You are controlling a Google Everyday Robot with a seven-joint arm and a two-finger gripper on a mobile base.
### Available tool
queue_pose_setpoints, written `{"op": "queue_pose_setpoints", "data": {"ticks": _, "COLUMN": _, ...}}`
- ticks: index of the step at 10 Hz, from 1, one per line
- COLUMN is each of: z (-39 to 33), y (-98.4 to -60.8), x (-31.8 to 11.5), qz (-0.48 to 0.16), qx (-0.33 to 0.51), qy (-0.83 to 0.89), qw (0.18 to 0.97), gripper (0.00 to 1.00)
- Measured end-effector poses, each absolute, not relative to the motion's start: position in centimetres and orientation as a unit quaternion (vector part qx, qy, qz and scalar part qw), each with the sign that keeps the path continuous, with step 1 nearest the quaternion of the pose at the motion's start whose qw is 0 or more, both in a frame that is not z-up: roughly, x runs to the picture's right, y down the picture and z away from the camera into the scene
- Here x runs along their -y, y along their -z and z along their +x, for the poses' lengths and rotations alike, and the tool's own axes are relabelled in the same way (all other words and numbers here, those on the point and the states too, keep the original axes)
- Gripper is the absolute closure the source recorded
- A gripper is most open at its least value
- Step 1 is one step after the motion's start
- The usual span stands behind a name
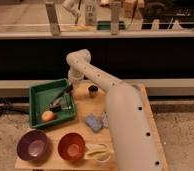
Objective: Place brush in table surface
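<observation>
Camera view, single frame.

- My arm (121,125) runs up across the right half of the light-brown wooden rectangular tabletop (85,103). It bends at the white elbow (79,60) at 12 o'clock from the table's middle and drops back down toward 10 o'clock.
- My gripper (66,94) is over the green rectangular plastic tray (37,93), in the tray's 2 o'clock corner, low above its floor.
- Claw state: cannot tell. It reads as one dark shape merging with the dark thing beneath it, so I cannot tell whether it is spread, pressed together or pinching anything.
- The slim dark brush with the long thin black handle (59,102) is inside the tray. It lies on a diagonal, its upper end pointing to 2 o'clock under my gripper and its lower end toward 8 o'clock. I cannot tell whether it rests on the tray floor or is lifted. It is not on the wood.
- A small round orange object (47,116) sits in the tray at 7 o'clock from the brush, apart from it.
- A small dark cup (93,90) stands upright on the wood, at 3 o'clock from the tray, near my forearm.
- A blue soft-looking pad (94,121) lies on the wood at 5 o'clock from the tray, just beside my arm.
- Along the near edge of the table are a round purple bowl (34,145) at 7 o'clock, a round orange-red bowl (71,146) at 6 o'clock, and a pale yellow curved item (98,152) just right of that.
</observation>
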State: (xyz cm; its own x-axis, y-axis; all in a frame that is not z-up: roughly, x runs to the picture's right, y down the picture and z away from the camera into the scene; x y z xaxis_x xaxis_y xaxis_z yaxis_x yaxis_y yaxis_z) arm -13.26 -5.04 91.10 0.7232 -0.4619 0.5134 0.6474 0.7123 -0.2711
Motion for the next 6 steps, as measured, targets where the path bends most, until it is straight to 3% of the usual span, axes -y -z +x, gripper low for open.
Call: {"op": "queue_pose_setpoints", "data": {"ticks": 6, "z": -13.25, "y": -90.13, "x": 5.87, "qz": -0.221, "qx": 0.209, "qy": 0.308, "qw": 0.901, "gripper": 1.0}}
